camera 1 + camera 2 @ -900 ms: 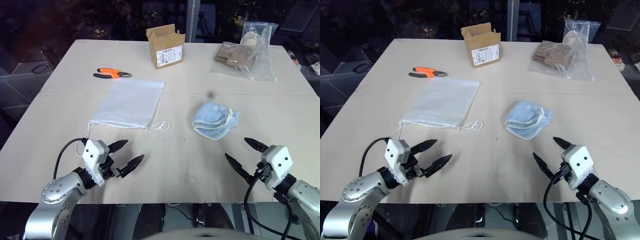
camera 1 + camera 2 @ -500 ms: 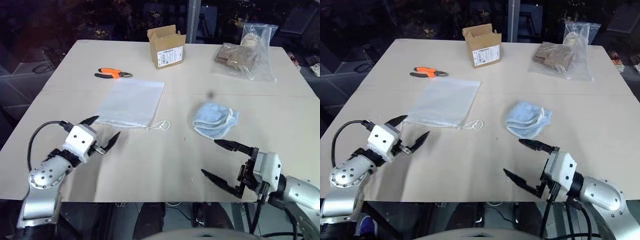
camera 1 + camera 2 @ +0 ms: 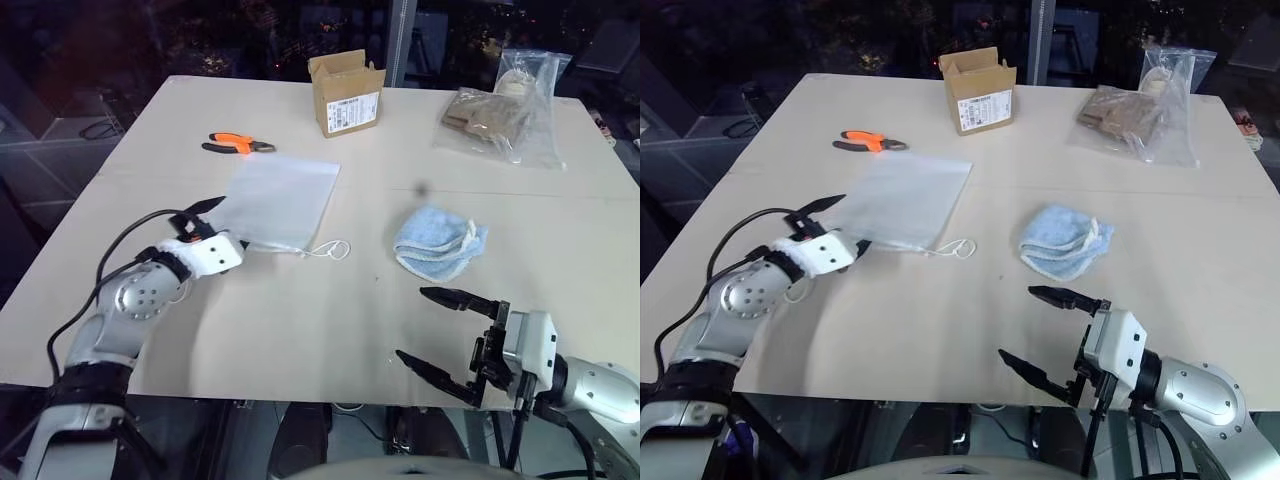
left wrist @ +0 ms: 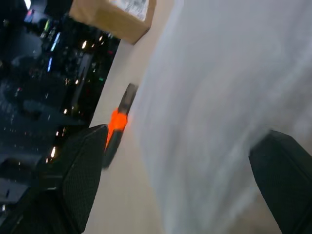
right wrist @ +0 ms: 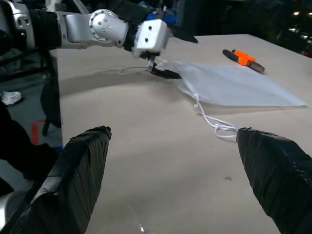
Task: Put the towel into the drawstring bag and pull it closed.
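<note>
I had brought the left gripper (image 3: 213, 228) forward from the near edge of the surface (image 3: 300, 330) to the corner of the drawstring bag (image 3: 277, 198) at its corded end, within the last second. Its jaws stood spread, one finger raised over the fabric and the other low by the hem; from the right wrist view the lower finger seemed to touch the bag's edge, though I could not be sure of that. Nothing was pinched yet.

The right gripper (image 3: 1052, 330) had meanwhile rolled onto its side, so its jaws were also spread wide and empty, hanging over bare surface short of the towel (image 3: 440, 243). The towel lay bunched, well apart from the bag, to its right, and the bag lay flat with its cord (image 3: 325, 249) looped out toward the towel. Neither had shifted.

So I judged the task barely begun: the left arm was set to take hold of the bag's mouth, the right still had to reach forward to the towel. The pliers (image 3: 236, 145), the cardboard box (image 3: 346, 93) and the clear plastic bag (image 3: 505, 108) sat at the far side, out of the way.
</note>
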Available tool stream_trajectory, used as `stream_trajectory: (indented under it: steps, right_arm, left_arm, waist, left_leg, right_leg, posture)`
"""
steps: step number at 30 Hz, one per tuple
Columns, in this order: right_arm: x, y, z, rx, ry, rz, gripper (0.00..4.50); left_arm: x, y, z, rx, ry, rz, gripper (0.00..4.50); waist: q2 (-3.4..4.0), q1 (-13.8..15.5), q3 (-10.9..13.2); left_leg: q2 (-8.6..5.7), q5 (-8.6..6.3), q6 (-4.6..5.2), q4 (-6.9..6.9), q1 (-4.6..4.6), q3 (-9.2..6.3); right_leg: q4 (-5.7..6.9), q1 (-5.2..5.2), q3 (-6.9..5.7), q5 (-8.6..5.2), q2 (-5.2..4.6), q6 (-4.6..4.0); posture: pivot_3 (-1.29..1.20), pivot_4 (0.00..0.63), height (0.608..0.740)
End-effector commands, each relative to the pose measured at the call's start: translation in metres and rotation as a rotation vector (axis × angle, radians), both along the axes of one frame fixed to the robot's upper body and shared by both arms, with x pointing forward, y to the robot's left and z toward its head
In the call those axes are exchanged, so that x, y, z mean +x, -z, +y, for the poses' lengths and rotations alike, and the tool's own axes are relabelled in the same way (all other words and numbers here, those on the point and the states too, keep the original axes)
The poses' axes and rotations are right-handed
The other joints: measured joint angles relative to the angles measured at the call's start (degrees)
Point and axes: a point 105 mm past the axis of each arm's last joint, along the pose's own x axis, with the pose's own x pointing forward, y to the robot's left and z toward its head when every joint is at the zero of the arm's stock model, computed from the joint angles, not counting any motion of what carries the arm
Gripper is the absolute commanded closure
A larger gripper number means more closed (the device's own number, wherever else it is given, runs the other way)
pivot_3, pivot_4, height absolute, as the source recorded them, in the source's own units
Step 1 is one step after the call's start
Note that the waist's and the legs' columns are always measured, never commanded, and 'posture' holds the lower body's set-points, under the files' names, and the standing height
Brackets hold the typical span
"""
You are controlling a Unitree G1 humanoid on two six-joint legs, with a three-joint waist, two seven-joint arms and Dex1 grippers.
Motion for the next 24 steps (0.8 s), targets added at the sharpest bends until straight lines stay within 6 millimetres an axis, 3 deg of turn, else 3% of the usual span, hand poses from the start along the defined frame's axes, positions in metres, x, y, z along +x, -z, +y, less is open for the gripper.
stream_trajectory:
  steps: [1, 2, 3, 7, 9, 13, 16, 21, 24]
  right_arm:
    - [0.0, -0.012, 0.003, 0.035, 0.03, -0.079, 0.0]
    - [0.003, -0.014, 0.003, 0.051, 0.054, -0.09, 0.0]
    - [0.008, -0.016, 0.002, 0.069, 0.084, -0.101, 0.0]
    - [0.012, -0.02, 0.002, 0.107, 0.119, -0.107, 0.0]
    - [0.011, -0.02, 0.003, 0.107, 0.112, -0.106, 0.0]
    - [0.011, -0.021, 0.004, 0.117, 0.102, -0.107, 0.0]
    - [0.022, -0.02, -0.001, 0.11, 0.163, -0.102, 0.0]
    - [0.07, -0.01, -0.019, -0.016, 0.488, -0.101, 0.0]
    - [0.088, -0.003, -0.019, -0.045, 0.506, 0.01, 0.0]
  left_arm:
    - [0.005, -0.007, -0.005, 0.014, 0.048, -0.007, 1.29]
    - [0.006, -0.009, -0.008, 0.009, 0.065, -0.002, 1.58]
    - [0.007, -0.009, -0.01, 0.007, 0.082, 0.01, 2.23]
    - [0.01, -0.013, -0.014, -0.053, 0.112, 0.079, 3.83]
    - [0.011, -0.017, -0.018, -0.106, 0.126, 0.117, 4.47]
    - [0.007, -0.019, -0.032, -0.262, 0.175, 0.282, 4.47]
    - [-0.003, -0.022, -0.049, -0.479, 0.19, 0.602, 4.47]
    - [-0.016, -0.043, -0.081, -0.752, 0.171, 1.011, 4.47]
    - [-0.014, -0.046, -0.098, -0.84, 0.131, 1.115, 4.47]
  waist:
    - [-0.02, -0.2, 0.0]
    - [-0.03, -0.3, 0.0]
    - [-0.03, -0.4, 0.0]
    - [-0.03, -0.4, 0.0]
    - [-0.03, -0.4, 0.0]
    - [-0.03, -0.4, 0.0]
    - [-0.07, -0.5, 0.0]
    - [-0.08, -0.5, 0.0]
    - [-0.06, -0.5, 0.0]
  left_leg:
    - [0.0, 0.0, 0.0, 0.0, 0.0, 0.02]
    - [0.01, 0.0, -0.01, 0.0, 0.0, 0.04]
    - [0.03, 0.0, -0.01, -0.01, -0.01, 0.02]
    - [0.03, 0.0, -0.01, 0.01, 0.01, 0.02]
    - [0.03, 0.0, -0.01, 0.04, 0.02, 0.04]
    - [0.03, 0.0, 0.0, 0.15, 0.01, 0.07]
    - [0.03, 0.0, 0.0, 0.24, -0.03, 0.02]
    - [0.04, 0.01, 0.0, 0.49, -0.04, -0.1]
    - [0.03, 0.01, 0.0, 0.57, -0.04, -0.2]
  right_leg:
    - [0.02, 0.0, 0.0, 0.01, 0.01, 0.0]
    - [0.05, -0.01, -0.01, 0.11, 0.03, 0.18]
    - [0.06, -0.02, -0.04, 0.11, 0.07, 0.19]
    - [0.12, -0.02, -0.04, 0.1, 0.07, 0.18]
    - [0.12, -0.01, -0.03, 0.07, 0.07, 0.14]
    - [0.14, 0.0, 0.01, 0.06, 0.06, 0.13]
    - [0.21, 0.01, 0.0, 0.07, 0.08, 0.13]
    - [0.36, 0.02, 0.04, -0.01, 0.21, 0.01]
    - [0.41, 0.09, 0.08, -0.01, 0.28, 0.01]
  posture:
    - [0.0, 0.15, 0.74]
    - [0.0, 0.15, 0.74]
    - [0.0, 0.15, 0.74]
    - [0.0, 0.15, 0.74]
    - [0.0, 0.15, 0.74]
    - [0.0, 0.15, 0.74]
    - [0.0, 0.15, 0.74]
    - [0.0, 0.15, 0.74]
    - [0.0, 0.15, 0.74]
